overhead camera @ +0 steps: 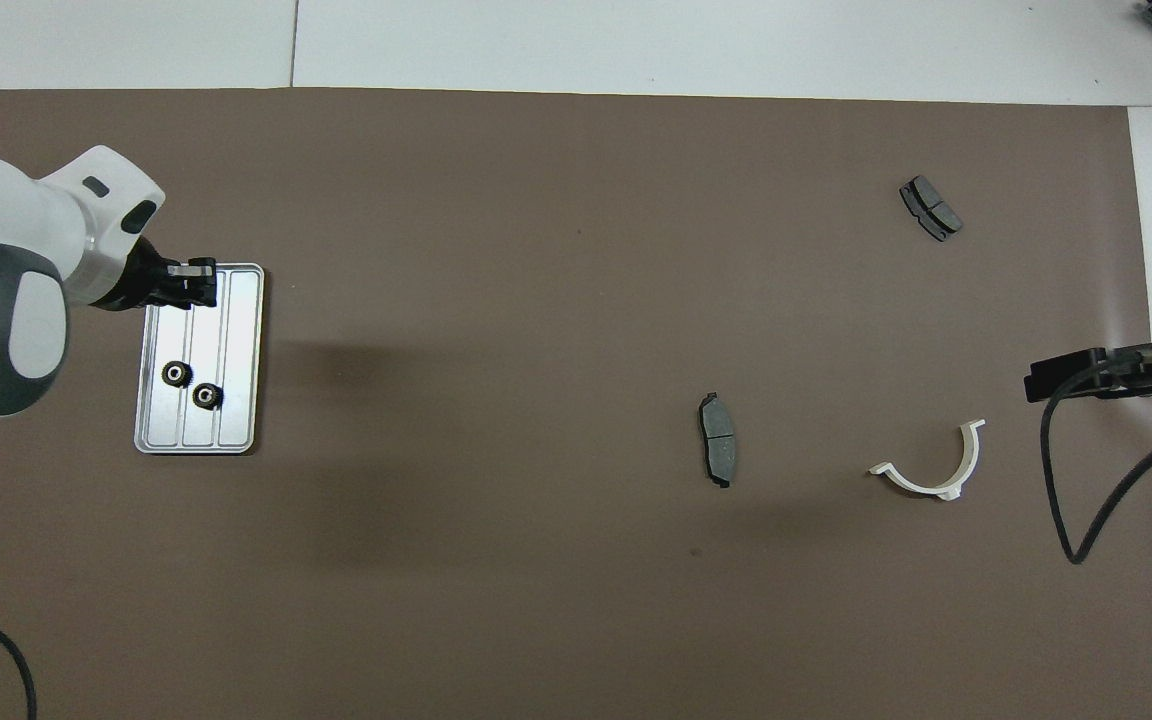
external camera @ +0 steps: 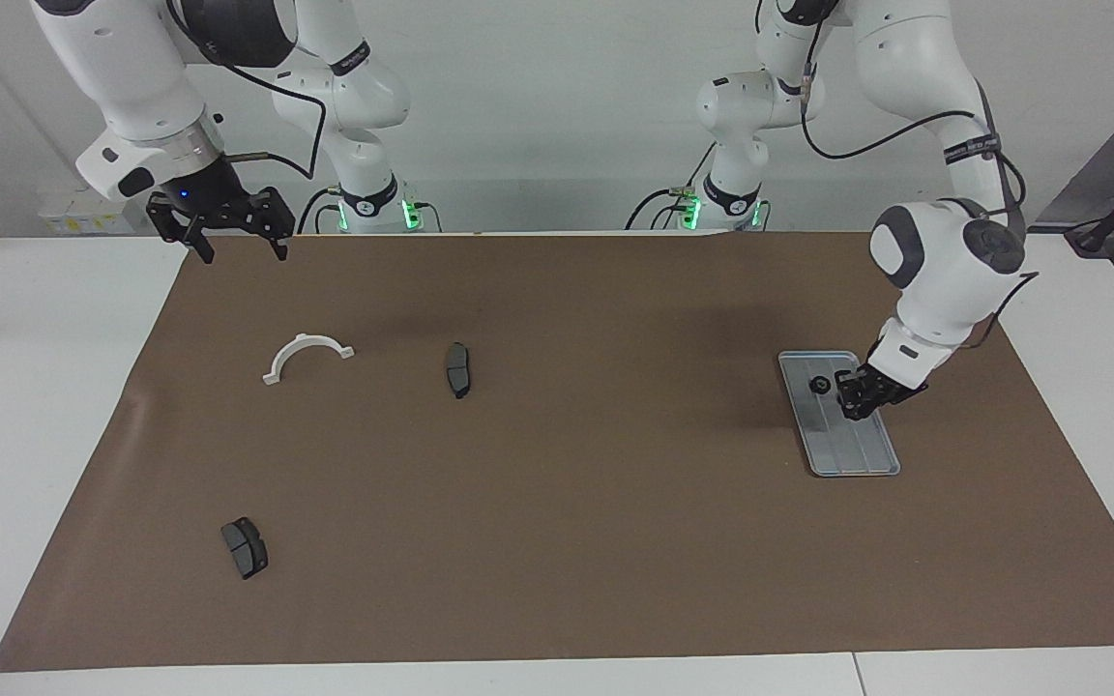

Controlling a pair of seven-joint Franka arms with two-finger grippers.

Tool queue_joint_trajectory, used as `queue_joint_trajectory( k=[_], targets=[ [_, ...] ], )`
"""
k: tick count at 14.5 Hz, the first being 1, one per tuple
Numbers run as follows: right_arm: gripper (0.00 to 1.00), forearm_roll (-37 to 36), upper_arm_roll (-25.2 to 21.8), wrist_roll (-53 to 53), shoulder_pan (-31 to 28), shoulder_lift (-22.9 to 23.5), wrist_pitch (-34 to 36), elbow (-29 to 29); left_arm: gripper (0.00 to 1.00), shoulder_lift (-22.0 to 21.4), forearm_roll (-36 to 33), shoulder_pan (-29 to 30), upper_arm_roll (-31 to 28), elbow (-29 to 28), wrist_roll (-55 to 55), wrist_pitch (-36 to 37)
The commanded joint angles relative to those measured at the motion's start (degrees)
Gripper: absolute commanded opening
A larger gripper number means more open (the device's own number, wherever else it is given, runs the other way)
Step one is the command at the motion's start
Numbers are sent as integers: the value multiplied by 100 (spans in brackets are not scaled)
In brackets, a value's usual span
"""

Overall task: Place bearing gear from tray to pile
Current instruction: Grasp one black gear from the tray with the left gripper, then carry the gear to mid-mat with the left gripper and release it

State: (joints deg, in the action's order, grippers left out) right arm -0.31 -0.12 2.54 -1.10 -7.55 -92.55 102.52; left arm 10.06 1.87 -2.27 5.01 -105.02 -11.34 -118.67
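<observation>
Presently the left gripper [external camera: 855, 411] hangs over the tray [overhead camera: 241, 330], fingers together on a small black gear, though the hold itself is hard to make out. Two gears [overhead camera: 190, 385] lie in the tray at the left arm's end of the table [external camera: 557, 464]. The right gripper [external camera: 240, 248] waits over the right arm's end, fingers apart.
</observation>
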Motion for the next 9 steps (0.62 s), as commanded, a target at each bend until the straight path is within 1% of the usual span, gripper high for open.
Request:
queue_joint_trajectory(
  k=[1, 4, 6, 7, 8, 9],
  targets=[
    [100, 119, 12, -157, -57, -89, 18, 58, 0, 57, 33, -957, -79, -123, -1664, -462],
    [100, 110, 3, -139, -84, -89, -26, 58, 0, 276, -37, -1810, -88, -107, -3105, -1086],
    [100, 119, 3, -139, -84, -89, -184, 58, 0, 653, -466, -2189, -79, 16, -4248, -1691],
    [100, 119, -6, -139, -101, -80, -193, 67, 0, 960, -529, -2399, -79, 138, -4697, -1938],
    [100, 119, -6, -139, -101, -80, -202, 67, 0, 1232, -608, -2636, -114, 296, -5093, -2019],
    [100, 119, -14, -139, -101, -80, -219, 67, 0, 1305, -756, -2708, -123, 393, -5480, -2028]
  ],
)
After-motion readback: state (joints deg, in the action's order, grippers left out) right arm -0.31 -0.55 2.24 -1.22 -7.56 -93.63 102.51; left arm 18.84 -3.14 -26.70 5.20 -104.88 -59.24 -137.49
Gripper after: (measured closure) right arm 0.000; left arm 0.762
